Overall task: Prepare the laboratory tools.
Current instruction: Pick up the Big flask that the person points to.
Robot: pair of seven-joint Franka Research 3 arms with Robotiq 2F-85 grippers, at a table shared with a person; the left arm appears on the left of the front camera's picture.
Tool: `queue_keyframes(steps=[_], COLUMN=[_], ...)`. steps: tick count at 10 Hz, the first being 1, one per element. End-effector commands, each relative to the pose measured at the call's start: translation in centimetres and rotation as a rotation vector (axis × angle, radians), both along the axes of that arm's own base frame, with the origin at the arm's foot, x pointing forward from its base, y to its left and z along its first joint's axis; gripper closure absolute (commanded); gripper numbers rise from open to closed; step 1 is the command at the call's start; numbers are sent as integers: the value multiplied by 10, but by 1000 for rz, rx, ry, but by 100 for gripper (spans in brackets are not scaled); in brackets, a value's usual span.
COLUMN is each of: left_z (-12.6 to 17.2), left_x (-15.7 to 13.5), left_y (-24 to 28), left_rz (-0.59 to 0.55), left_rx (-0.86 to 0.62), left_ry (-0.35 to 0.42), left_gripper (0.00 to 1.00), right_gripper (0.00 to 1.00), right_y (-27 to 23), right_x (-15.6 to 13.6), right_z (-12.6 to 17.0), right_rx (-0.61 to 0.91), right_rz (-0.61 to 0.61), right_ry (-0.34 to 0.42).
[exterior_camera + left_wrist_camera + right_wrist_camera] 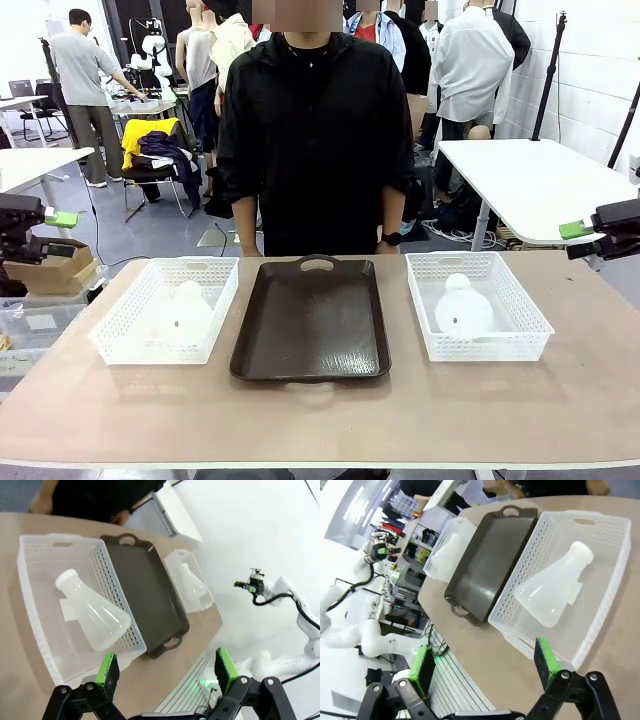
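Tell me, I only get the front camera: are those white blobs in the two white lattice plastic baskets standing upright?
Observer: No. The left wrist camera shows a translucent frosted-white conical flask lying on its side in the left basket, neck toward the person.
Visitor: And the right one?
Observer: The right wrist camera shows the other flask on its side, in the right basket.
Visitor: Are the claws holding anything?
Observer: No, the left claw and right claw are both open and empty.

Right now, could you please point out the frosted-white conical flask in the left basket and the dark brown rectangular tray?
frosted-white conical flask (100, 619): left wrist view, its sloping body.
dark brown rectangular tray (312, 320): front view, its bare floor.
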State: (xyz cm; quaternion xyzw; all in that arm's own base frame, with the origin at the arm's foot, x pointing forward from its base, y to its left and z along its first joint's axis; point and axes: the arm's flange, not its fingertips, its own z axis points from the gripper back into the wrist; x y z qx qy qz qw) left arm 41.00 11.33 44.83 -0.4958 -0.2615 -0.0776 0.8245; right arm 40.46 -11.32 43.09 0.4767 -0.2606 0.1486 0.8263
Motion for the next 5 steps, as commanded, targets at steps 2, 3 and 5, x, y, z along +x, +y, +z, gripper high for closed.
queue_keyframes(steps=[2,3,5], left_z=[-8,-11,-11], left_x=[-10,-15,-21], left_y=[7,9,12], left_rz=[-22,-11,-5], left_rx=[42,39,36], left_ry=[-12,-8,-16], left_gripper=[0,0,0], right_gripper=[0,0,0], right_y=[-5,-5,-3], right_x=[11,11,14], right_z=[5,5,5], right_rx=[-1,-10,-17], right_rz=[8,11,17], right_ry=[14,22,26])
